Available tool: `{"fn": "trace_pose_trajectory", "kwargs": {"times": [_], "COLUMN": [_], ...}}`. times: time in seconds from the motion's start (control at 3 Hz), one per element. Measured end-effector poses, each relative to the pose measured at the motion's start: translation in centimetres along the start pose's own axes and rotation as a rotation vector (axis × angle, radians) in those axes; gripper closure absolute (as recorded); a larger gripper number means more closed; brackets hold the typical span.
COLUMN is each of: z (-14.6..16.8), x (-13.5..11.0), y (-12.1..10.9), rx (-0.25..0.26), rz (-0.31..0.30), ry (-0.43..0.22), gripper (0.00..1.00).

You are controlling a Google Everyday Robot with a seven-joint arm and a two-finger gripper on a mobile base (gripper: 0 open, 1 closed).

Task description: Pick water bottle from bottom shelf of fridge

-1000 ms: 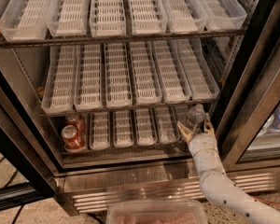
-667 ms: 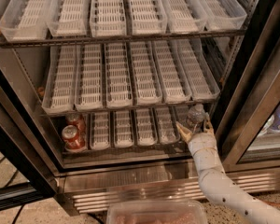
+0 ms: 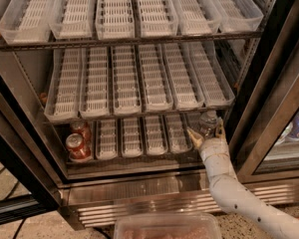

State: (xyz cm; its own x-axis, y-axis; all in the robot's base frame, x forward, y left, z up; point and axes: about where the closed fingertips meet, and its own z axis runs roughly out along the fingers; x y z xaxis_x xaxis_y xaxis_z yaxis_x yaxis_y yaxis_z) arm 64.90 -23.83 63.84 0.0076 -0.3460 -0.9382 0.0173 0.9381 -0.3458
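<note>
The fridge (image 3: 269,73) stands open with rows of white slotted trays. On the bottom shelf (image 3: 134,136), at its far right, stands the water bottle (image 3: 208,121), small, clear and ribbed. My gripper (image 3: 205,132) reaches in from the lower right on a white arm. Its fingers (image 3: 194,135) stand on either side of the bottle's lower part, open around it. The bottle's base is hidden behind the gripper.
Two red soda cans (image 3: 77,146) stand at the left end of the bottom shelf. A steel sill (image 3: 139,185) runs along the front. The dark door edge (image 3: 261,83) is close on the right. A clear plastic bin (image 3: 167,227) sits at the bottom.
The gripper has held about the same place around the bottle; the arm has shifted slightly to the left.
</note>
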Motion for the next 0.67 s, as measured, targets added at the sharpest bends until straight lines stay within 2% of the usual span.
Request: {"fn": "trace_pose_trajectory", "kwargs": {"times": [0.33, 0.67], "z": [0.52, 0.52], "x": [0.04, 0.03], "y": [0.03, 0.04], "rx": [-0.002, -0.002], "rz": [0.002, 0.002], "ry": [0.002, 0.002], "gripper": [0.46, 0.69]}}
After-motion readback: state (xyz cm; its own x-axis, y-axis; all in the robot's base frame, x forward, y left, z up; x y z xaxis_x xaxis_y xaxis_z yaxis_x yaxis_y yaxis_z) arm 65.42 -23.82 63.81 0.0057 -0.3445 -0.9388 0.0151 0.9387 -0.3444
